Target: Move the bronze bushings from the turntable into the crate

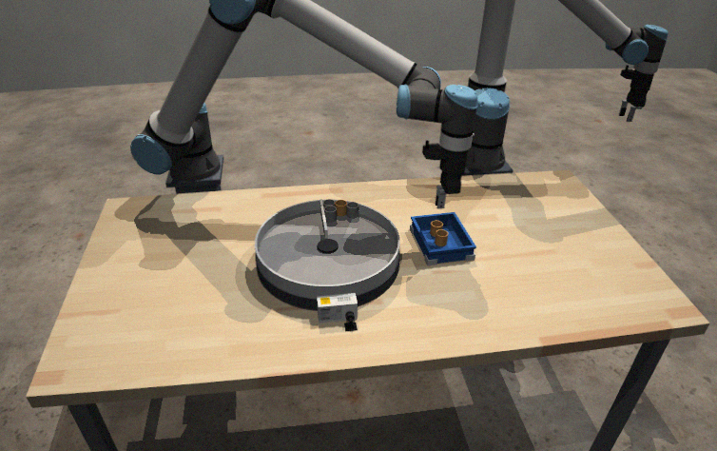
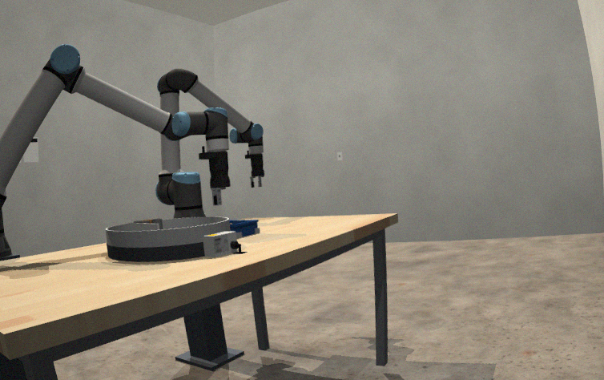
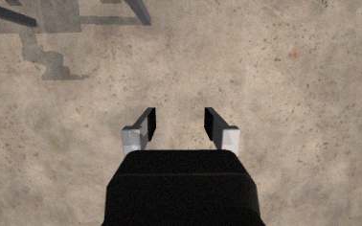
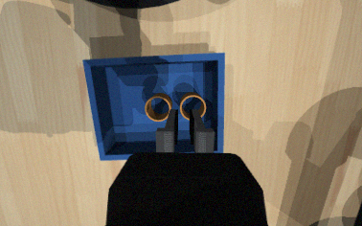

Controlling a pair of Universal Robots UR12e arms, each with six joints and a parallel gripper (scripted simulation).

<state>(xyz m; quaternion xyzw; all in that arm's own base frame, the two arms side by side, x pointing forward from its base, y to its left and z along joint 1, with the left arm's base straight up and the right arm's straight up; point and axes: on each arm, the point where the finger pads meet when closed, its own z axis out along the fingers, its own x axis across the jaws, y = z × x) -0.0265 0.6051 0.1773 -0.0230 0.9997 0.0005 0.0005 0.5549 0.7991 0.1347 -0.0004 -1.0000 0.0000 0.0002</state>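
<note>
The blue crate sits level between its corner guides. Two bronze bushings stand upright inside it, one slightly behind the other. My right gripper hangs above the crate's back side, fingers partly open with nothing between them. On the turntable, a bronze bushing stands near the back wall among three visible steel bushings, one on its right and one in front left. My left gripper is open and empty, away beyond the table.
A thin upright bar runs from the turntable's hub towards the bushings at the back. The turntable's raised wall stands between them and the crate. A control box with a black knob sits at the turntable's front.
</note>
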